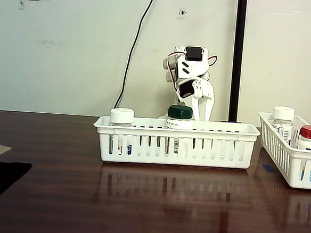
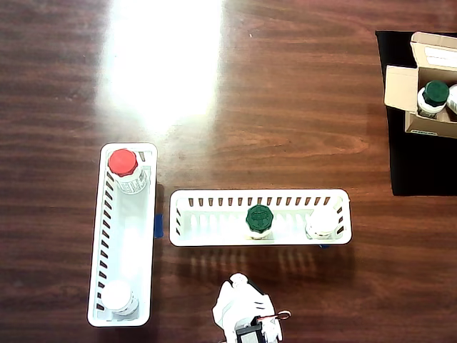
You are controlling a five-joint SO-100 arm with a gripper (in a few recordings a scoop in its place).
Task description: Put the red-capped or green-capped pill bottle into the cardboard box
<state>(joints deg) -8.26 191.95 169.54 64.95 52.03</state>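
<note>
Brown cardboard box (image 2: 427, 86) (flaps open) holds a green-capped bottle (image 2: 434, 95).

Colours on the dark wooden table (image 2: 285, 107)

We see two white slotted baskets (image 2: 260, 239) (image 2: 96, 236), bottles with dark green (image 2: 259, 216), red (image 2: 123, 162) and white caps (image 2: 323, 220), a white arm (image 1: 192, 82) with black parts and red wires, and a brown cardboard box (image 2: 401, 86) on a black mat (image 2: 421, 168).
</note>
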